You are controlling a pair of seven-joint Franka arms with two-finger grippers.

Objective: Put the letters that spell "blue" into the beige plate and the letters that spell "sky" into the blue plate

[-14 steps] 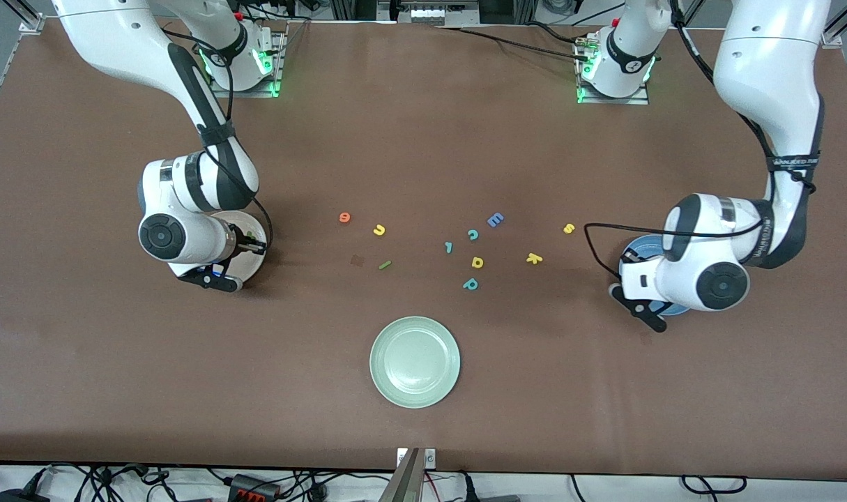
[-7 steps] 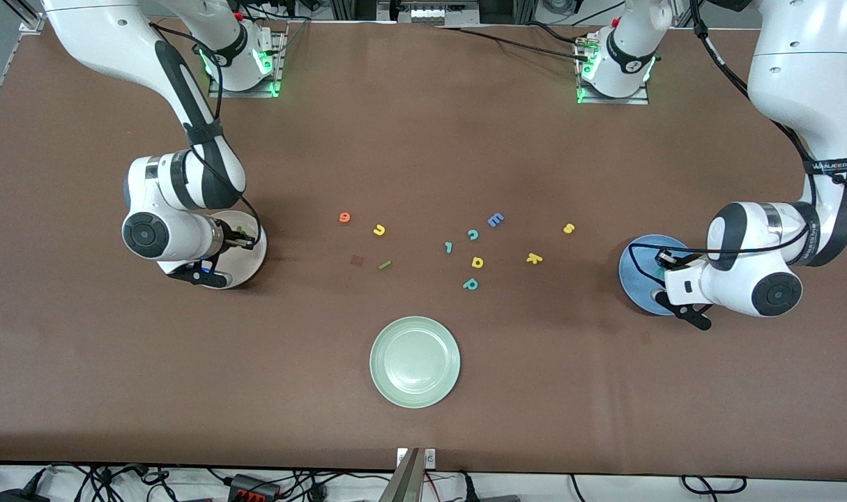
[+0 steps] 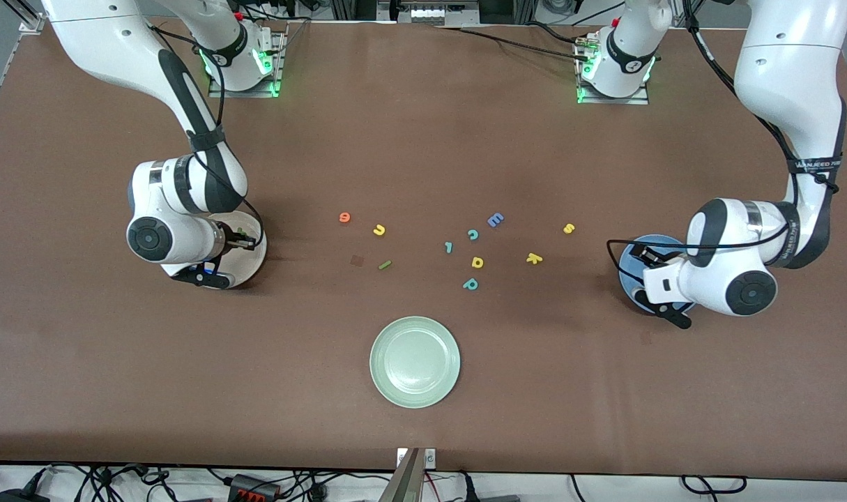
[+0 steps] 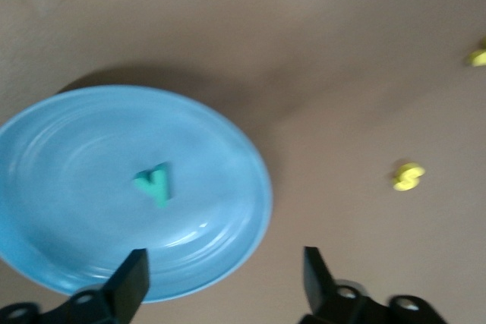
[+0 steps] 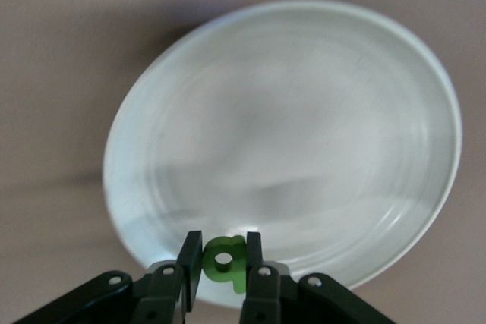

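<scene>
Left end effector [image 4: 220, 282]: fingers spread wide, holding nothing, hanging over the rim of the blue plate [image 4: 243, 187] at the left arm's end of the surface [image 3: 423, 139]. The teal "y" [image 4: 153, 184] lies flat in that plate, just ahead of the fingertips. The yellow "s" [image 4: 408, 177] lies on the bare surface, off the plate and apart from it.

Right end effector [image 5: 222, 259]: fingers drawn narrow, clamped on the green "b" [image 5: 226, 258], positioned over the edge of the beige plate [image 5: 304, 111]; the letter is off the plate.

On the surface between the two end effectors: orange "e" [image 3: 344, 217], yellow "u" [image 3: 378, 230], green "l" [image 3: 385, 265], yellow "k" [image 3: 533, 259].
</scene>
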